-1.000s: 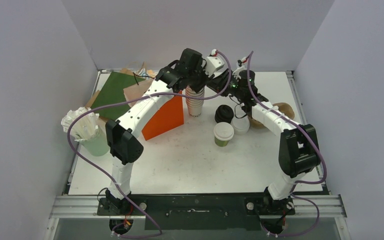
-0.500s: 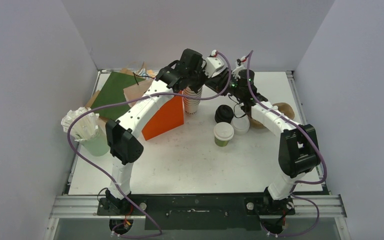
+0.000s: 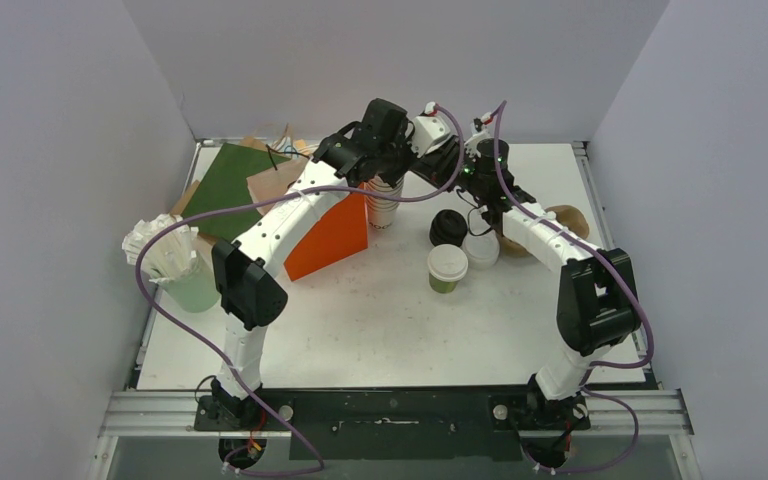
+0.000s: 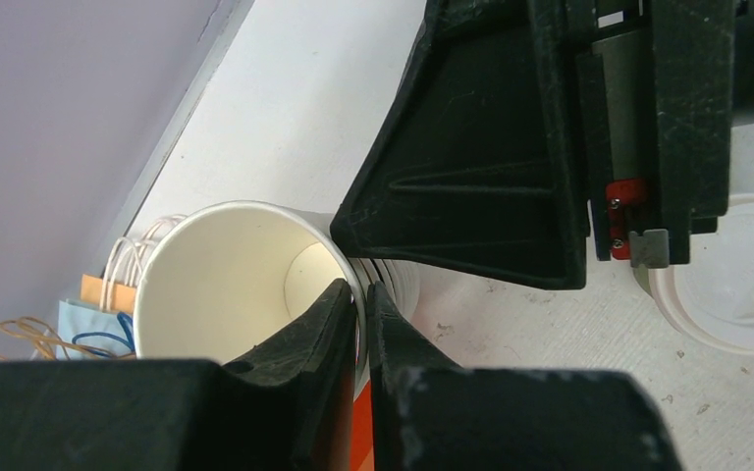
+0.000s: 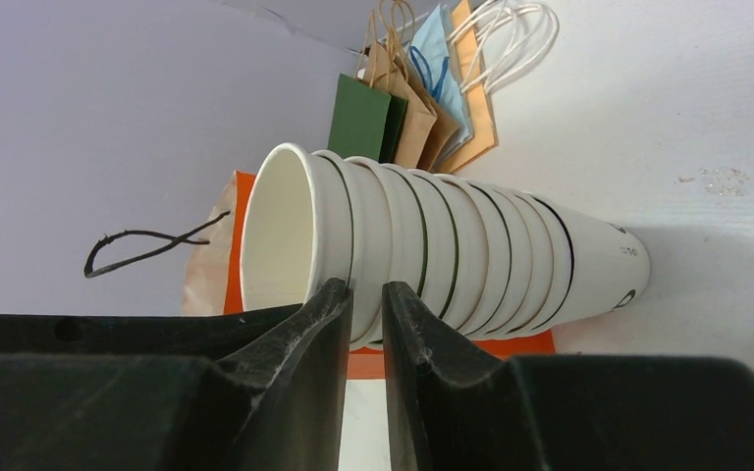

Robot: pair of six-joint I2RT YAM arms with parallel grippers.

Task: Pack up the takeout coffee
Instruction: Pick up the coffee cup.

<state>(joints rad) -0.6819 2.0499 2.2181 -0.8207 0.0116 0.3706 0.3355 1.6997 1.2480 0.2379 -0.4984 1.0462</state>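
- Top external view: the takeout coffee, a small paper cup with an olive-green side and a round white plastic lid, stands upright near the middle of the white surface. It is just in front of a black lid, beside a pile of white lids, and apart from both arms. Any print on it is too small to read.
- A stack of white cups stands beside a glossy orange bag. The two wrists cover its top in this view.
- Left wrist view: the left fingers are clenched on the rim of the top cup, one inside and one outside, with the thin paper wall pinched between them.
- Right wrist view: the right fingers are drawn almost together on the rims just below the top cup, grasping the stack.
- The cups are smooth white paper with rolled rims and a thin dark line under each rim. Black marks near the lowest cup's base curve out of sight and cannot be read.
- One white lid carries a raised embossed mark, cut off by the edge of the left wrist view.
- Flat paper bags in green, brown and blue, with cord handles, lie by the far wall.
- A brown thing is half hidden behind the right arm, and I cannot tell what it is.
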